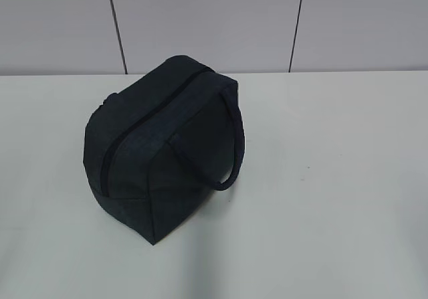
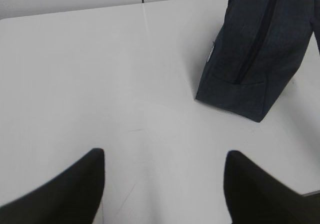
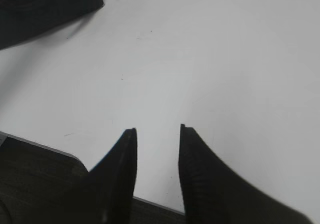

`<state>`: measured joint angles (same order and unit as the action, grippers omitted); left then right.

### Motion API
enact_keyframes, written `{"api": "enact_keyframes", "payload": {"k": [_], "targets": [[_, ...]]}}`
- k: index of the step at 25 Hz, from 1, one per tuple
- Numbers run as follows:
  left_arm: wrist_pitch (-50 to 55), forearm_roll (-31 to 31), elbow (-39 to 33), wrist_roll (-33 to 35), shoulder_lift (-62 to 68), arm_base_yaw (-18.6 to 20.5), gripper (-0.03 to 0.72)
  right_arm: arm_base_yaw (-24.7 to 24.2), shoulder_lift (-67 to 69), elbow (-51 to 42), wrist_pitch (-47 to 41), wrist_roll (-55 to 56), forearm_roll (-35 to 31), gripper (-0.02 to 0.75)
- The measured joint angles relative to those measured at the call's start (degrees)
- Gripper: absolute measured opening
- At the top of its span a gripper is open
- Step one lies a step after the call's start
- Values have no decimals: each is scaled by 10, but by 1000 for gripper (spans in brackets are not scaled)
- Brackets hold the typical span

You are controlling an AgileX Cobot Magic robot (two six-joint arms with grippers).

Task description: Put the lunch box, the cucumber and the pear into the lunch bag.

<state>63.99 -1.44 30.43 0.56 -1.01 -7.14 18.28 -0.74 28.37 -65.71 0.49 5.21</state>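
Note:
The dark navy lunch bag (image 1: 164,145) stands on the white table, left of centre, its top zipper closed and one loop handle hanging on its right side. It also shows at the top right of the left wrist view (image 2: 257,48) and as a corner at the top left of the right wrist view (image 3: 45,6). The lunch box, cucumber and pear are out of view. My left gripper (image 2: 164,156) is open and empty over bare table, left of the bag. My right gripper (image 3: 157,130) is open and empty near the table's front edge. Neither gripper shows in the exterior view.
The white table (image 1: 321,178) runs back to a grey panelled wall (image 1: 200,18). The table's front edge (image 3: 40,145) lies just under my right gripper, with dark floor below it.

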Motion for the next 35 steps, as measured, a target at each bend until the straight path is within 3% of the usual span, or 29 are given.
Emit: {"api": "enact_keyframes", "payload": {"k": [12, 20, 24, 29, 35], "targets": [[0, 3, 0, 0, 0, 0, 445, -5, 0, 0, 0, -1, 0, 236], [0, 3, 0, 0, 0, 1, 445, -108, -1, 0, 1, -1, 1, 236], [-1, 4, 0, 0, 0, 30, 445, -145, -2, 0, 1, -1, 5, 236], [-1, 4, 0, 0, 0, 80, 445, -150, -2, 0, 1, -1, 11, 236], [-1, 4, 0, 0, 0, 88, 445, -150, -2, 0, 1, -1, 15, 236]]}}
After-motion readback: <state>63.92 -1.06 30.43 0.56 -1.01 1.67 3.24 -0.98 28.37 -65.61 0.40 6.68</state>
